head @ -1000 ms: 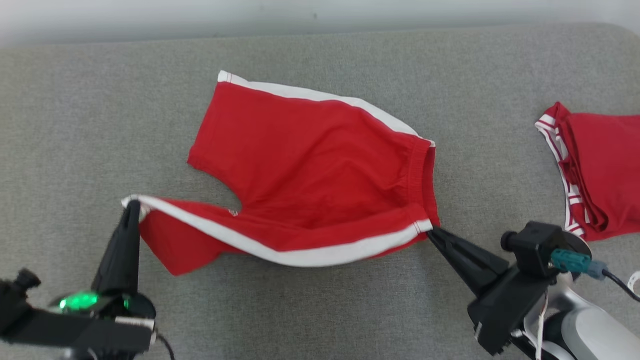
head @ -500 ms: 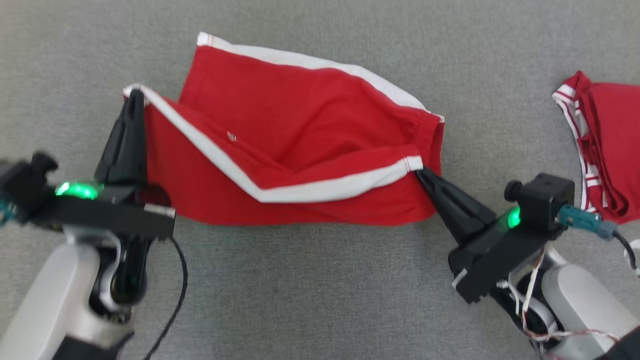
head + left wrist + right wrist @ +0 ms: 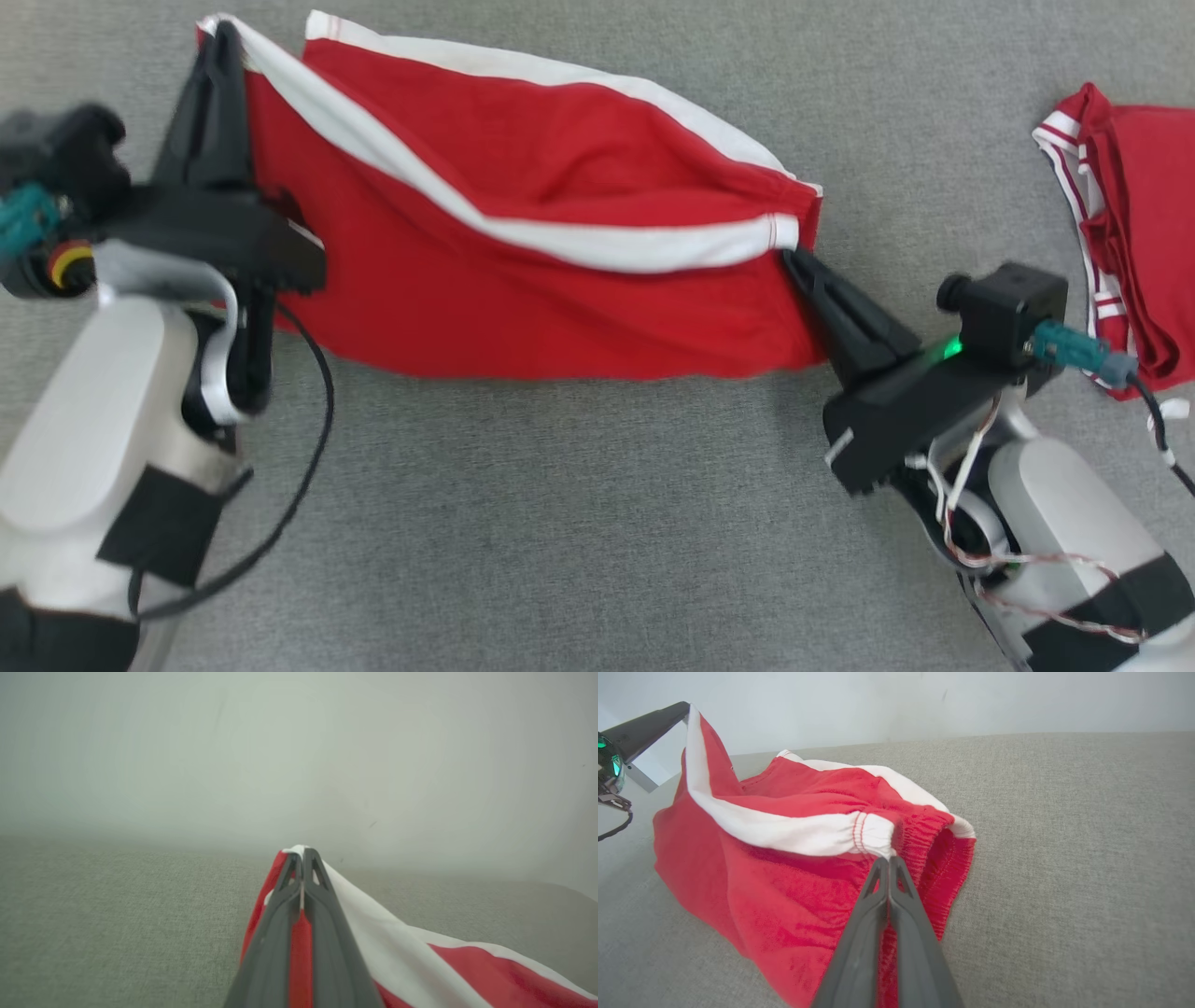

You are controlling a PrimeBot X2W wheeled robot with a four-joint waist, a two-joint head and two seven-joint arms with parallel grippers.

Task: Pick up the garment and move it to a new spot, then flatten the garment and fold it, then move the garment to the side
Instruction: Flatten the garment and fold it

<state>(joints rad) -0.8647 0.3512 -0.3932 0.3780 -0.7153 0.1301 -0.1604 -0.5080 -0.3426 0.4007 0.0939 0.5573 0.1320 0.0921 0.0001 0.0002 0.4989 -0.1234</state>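
Observation:
The garment (image 3: 523, 252) is a pair of red shorts with white side stripes, spread across the grey surface. Its near leg is lifted and carried over the far leg. My left gripper (image 3: 217, 42) is shut on the white-striped leg hem at the upper left; the left wrist view has red cloth pinched between the fingers (image 3: 301, 877). My right gripper (image 3: 794, 259) is shut on the waistband corner by the white stripe, with its tips (image 3: 888, 861) meeting the elastic edge of the garment (image 3: 794, 868).
Another red garment with white trim (image 3: 1125, 233) lies at the right edge, close to my right wrist. The grey fabric surface (image 3: 560, 523) stretches bare in front of the shorts. A pale wall (image 3: 896, 700) rises behind the surface.
Both grippers have carried the near edge of the shorts away from me, over the far leg. The left end moved farthest. The camera has also tipped down.

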